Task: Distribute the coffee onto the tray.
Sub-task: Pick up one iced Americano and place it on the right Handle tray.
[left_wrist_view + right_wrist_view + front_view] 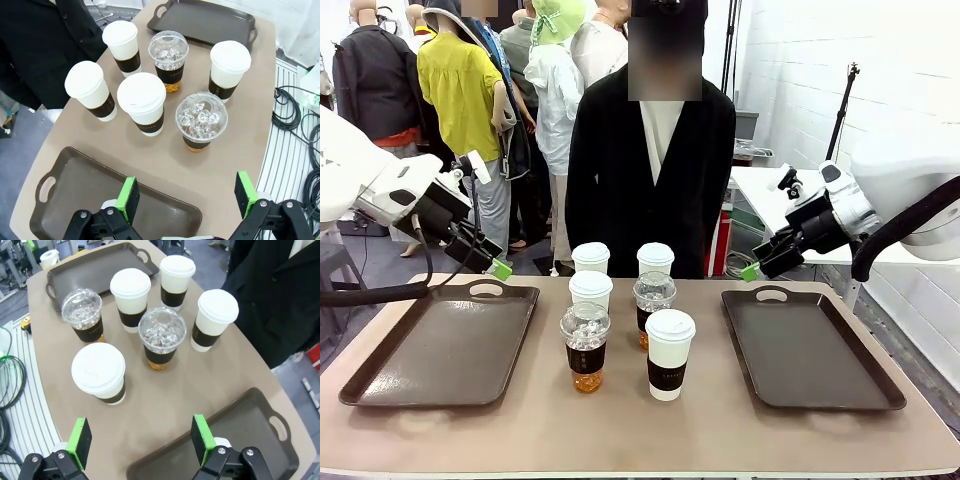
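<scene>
Both my grippers hang in the air with nothing in them.

My left gripper (187, 195) is wide open, its green pads far apart. It hovers over the near inner part of the left tray (445, 345).

My right gripper (140, 437) is also wide open. It hovers by the near inner corner of the right tray (810, 350).

The two trays are dark brown and lie flat at either end of the tan table (620, 420).

Six cups stand upright in a tight cluster on the table top between the trays. Each wears a dark brown sleeve. Seen from my side, they form three rows of two:

- **Back row:** a white cup (590, 257) on the left and a second white cup (655, 258) on the right, both with white lids.
- **Middle row:** a third white cup (591, 290) on the left. On the right is a clear cup (654, 300) with a dome lid, ice and amber drink.
- **Front row:** a second clear cup (585, 345) on the left, also with ice and amber drink. On the right is a fourth white cup (670, 352), the one nearest me.

A person (650, 170) in a black jacket over a white top stands at the far edge, just behind the cups.
</scene>
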You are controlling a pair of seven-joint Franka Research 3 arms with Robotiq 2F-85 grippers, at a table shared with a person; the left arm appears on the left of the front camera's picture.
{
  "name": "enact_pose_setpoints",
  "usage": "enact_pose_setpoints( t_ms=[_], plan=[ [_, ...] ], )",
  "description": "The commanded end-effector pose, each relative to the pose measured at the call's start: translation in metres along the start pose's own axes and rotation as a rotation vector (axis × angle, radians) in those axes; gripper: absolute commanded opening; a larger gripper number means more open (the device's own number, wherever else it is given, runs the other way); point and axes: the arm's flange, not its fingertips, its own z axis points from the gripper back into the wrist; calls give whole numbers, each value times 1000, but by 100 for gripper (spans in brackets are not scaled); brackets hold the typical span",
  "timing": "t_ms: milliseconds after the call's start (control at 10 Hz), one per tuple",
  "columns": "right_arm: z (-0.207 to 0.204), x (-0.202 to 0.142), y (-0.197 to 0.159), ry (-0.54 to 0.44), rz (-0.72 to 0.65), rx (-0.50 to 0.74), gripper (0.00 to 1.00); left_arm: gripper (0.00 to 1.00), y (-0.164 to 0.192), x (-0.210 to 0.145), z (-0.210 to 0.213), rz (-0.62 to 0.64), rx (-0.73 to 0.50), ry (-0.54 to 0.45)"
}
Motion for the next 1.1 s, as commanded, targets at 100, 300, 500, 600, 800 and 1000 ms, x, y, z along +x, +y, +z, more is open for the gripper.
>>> enact_pose_setpoints(
  t_ms=[100,300,500,600,800,1000],
  plan=[
    [-2,1,-2,-27,-3,18,100,100,1,-1,-1,-9,-13,-24],
    [-2,1,-2,-27,-3,18,100,100,1,-1,-1,-9,-13,-24],
    [-2,1,-2,-27,-3,18,100,100,1,-1,-1,-9,-13,-24],
    [-2,1,-2,-27,-3,18,100,100,1,-1,-1,-9,-13,-24],
    [-2,1,-2,-27,-3,18,100,100,1,-1,-1,-9,-13,-24],
    [-2,1,-2,-27,-3,18,100,100,1,-1,-1,-9,-13,-24]
  ],
)
